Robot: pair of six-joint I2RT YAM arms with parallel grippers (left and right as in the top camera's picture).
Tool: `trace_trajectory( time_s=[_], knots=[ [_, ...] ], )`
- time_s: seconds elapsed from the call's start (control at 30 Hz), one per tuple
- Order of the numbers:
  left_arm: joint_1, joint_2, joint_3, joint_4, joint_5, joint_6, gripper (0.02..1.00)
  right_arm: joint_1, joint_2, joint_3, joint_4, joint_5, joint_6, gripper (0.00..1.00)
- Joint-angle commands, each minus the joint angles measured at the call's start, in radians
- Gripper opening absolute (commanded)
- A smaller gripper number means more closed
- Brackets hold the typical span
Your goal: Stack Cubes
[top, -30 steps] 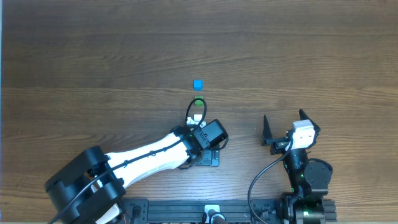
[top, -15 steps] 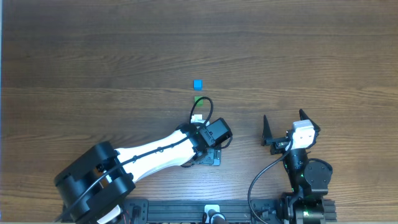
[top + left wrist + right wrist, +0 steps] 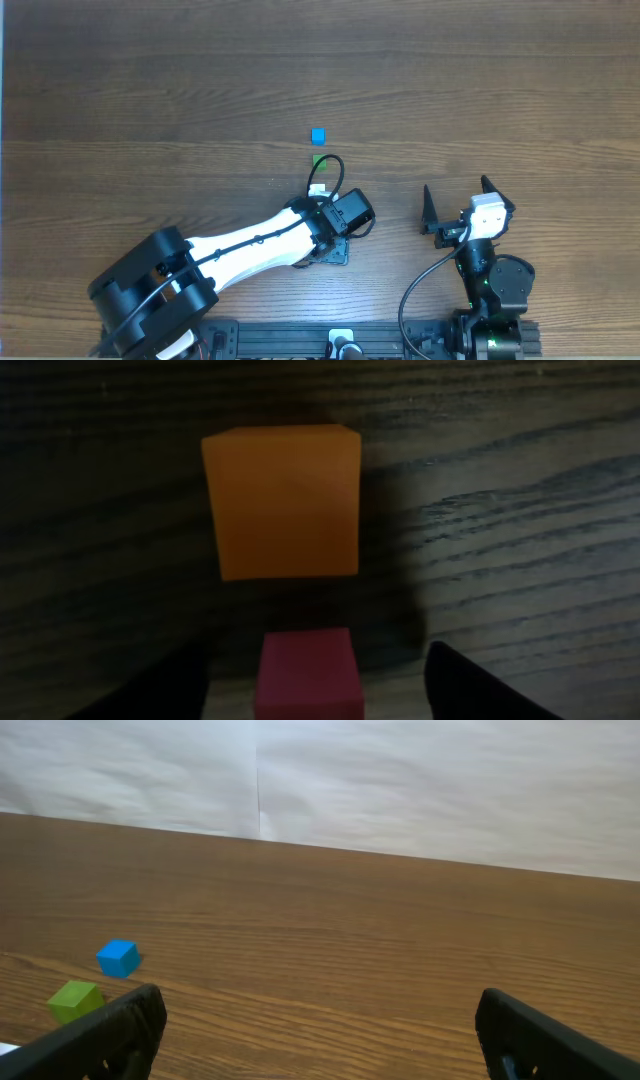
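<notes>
A dark wood desk [image 3: 150,80] runs back to a white wall [image 3: 400,780], and 4 small cubes sit on it. Your left fingers [image 3: 170,685] are spread open low over the desk. The red cube [image 3: 307,672] is between them with a gap on each side, so nothing is gripped. The orange cube [image 3: 282,500] sits just beyond the red one, apart from it. Farther up the desk from that arm, the green cube [image 3: 319,162] and the blue cube [image 3: 318,136] lie near each other, not touching. Your right fingers [image 3: 110,1035] are open too, holding nothing, well apart from the cubes.

The cubes look stiff, light and smooth-faced, so expect no give and little friction. A skewed pinch will likely twist one or squirt it out. Take the red cube by 2 opposite flat faces, about mid-height, with the fingers square to them and off the corners. Being so light, it may slide or tip on another cube's top, so set it down flat and centred.
</notes>
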Motion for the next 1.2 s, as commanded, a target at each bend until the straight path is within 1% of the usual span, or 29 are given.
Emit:
trace_trajectory(
  time_s=[0.03,0.2,0.4,0.53,0.77,0.9,1.07,1.1,1.13,1.17,1.2],
  knots=[
    [-0.005,0.008,0.021,-0.006,-0.011,0.005,0.592,-0.003,-0.009,-0.005,-0.005,0.0,-0.001,0.993],
    [-0.005,0.008,0.021,-0.013,-0.008,0.005,0.544,-0.003,-0.009,-0.005,-0.005,0.0,-0.001,0.993],
    [-0.005,0.008,0.021,-0.013,-0.008,0.005,0.426,-0.003,-0.009,-0.005,-0.005,0.0,-0.001,0.991],
    [-0.005,0.008,0.021,-0.013,-0.007,0.005,0.369,-0.003,-0.009,-0.005,-0.005,0.0,-0.001,0.991],
    [-0.005,0.008,0.021,-0.013,-0.001,0.005,0.318,-0.003,-0.009,-0.005,-0.005,0.0,-0.001,0.991],
    [-0.005,0.008,0.021,-0.013,0.0,0.005,0.237,-0.003,-0.009,-0.005,-0.005,0.0,-0.001,0.993],
    [-0.005,0.008,0.021,-0.012,0.007,0.004,0.194,-0.003,-0.009,-0.005,-0.005,0.0,-0.001,0.993],
    [-0.005,0.008,0.021,-0.012,0.008,0.001,0.176,-0.003,-0.009,-0.005,-0.005,0.0,-0.001,0.993],
    [-0.005,0.008,0.021,-0.012,0.008,-0.002,0.121,-0.003,-0.009,-0.005,-0.005,0.0,-0.001,0.993],
    [-0.005,0.008,0.021,-0.012,0.008,-0.003,0.117,-0.003,-0.009,-0.005,-0.005,0.0,-0.001,0.991],
    [-0.005,0.007,0.024,-0.012,0.011,-0.003,0.093,-0.003,-0.009,-0.005,-0.005,0.0,-0.001,0.991]
  ],
)
